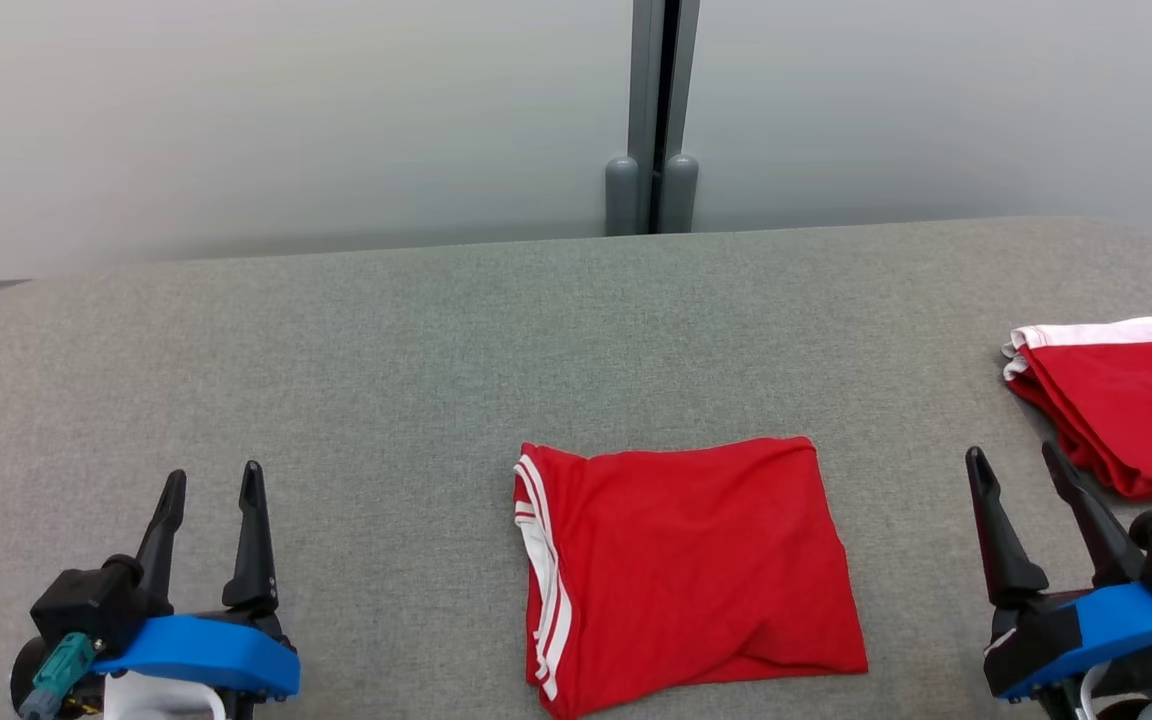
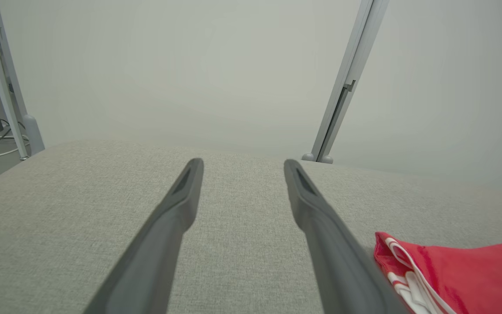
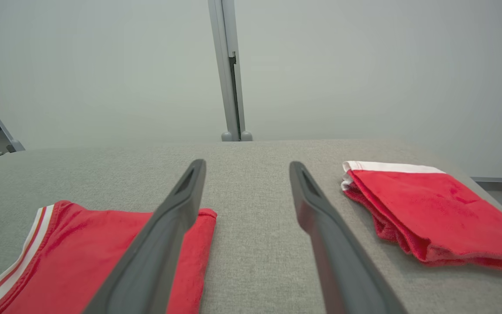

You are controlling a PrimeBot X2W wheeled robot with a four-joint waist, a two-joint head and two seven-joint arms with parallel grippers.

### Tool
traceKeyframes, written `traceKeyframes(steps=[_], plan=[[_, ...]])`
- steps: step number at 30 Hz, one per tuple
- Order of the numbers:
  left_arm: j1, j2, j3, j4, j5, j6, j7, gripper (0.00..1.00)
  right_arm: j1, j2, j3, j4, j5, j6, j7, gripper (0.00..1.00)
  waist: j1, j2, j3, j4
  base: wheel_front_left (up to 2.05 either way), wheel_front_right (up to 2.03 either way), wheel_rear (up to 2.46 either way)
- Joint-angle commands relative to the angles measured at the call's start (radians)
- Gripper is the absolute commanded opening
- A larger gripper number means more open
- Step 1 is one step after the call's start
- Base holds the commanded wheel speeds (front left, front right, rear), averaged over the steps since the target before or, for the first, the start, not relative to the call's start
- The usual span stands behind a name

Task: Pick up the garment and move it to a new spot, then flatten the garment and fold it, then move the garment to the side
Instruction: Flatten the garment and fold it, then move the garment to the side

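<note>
So, both your tools are empty and moving right now. Your left tool (image 1: 214, 472) hangs over the counter's (image 1: 386, 330) near-left corner with its fingers spread wide and nothing between them. Your right tool (image 1: 1014, 452) is the same story at the near-right corner: spread, pinching nothing. My guess is they're out at the corners to keep clear of the cloth and give you a clean look at the fold before you grab it.

The garment (image 1: 696, 560) lies at the middle of the near edge, between the two tools and touching neither. It's bright red, folded into a rough rectangle, with white stripes down its left side where the layers stack. The top is mostly smooth, with one soft crease toward its near-right corner. Folding looks done to me, so the move to the side is what's left. A second folded red piece (image 1: 1116, 400) with a white band sits by the right edge, just beyond your right tool. That's probably where this one's headed.
</note>
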Motion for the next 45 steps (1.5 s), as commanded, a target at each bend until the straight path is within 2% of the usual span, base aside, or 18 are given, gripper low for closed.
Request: traceKeyframes(steps=[1,8,16,37,41,45], plan=[[0.011,-0.001,0.006,-0.006,0.007,0.004,-0.004,1.0,0.02,-0.003,-0.001,0.008,0.0,0.001,-0.01,1.0,0.0,0.0,-0.01,-0.008,0.0,0.0,0.0],[0.082,-0.023,0.021,-0.016,0.035,0.011,-0.004,1.0,0.065,0.017,-0.013,0.051,-0.012,0.001,-0.017,1.0,0.0,0.0,-0.046,-0.013,0.0,0.0,0.0],[0.103,-0.027,0.013,0.005,0.059,0.004,-0.004,1.0,0.055,0.002,0.0,0.12,0.004,0.001,-0.041,1.0,0.0,0.0,-0.054,-0.006,0.0,0.0,0.0],[0.078,-0.042,0.015,0.011,0.064,0.007,-0.004,1.0,0.027,0.007,0.042,0.121,0.046,0.001,-0.003,1.0,0.0,0.0,-0.046,-0.006,0.0,0.0,0.0],[0.075,-0.04,0.021,-0.008,0.067,0.013,-0.004,1.0,-0.014,0.0,0.066,0.112,0.081,0.001,0.064,1.0,0.0,0.0,-0.029,-0.004,0.0,0.0,0.0],[0.06,-0.036,0.02,-0.026,0.073,0.014,-0.004,1.0,-0.085,0.002,0.088,0.133,0.128,0.001,0.253,1.0,0.0,0.0,-0.002,0.004,0.0,0.0,0.0]])
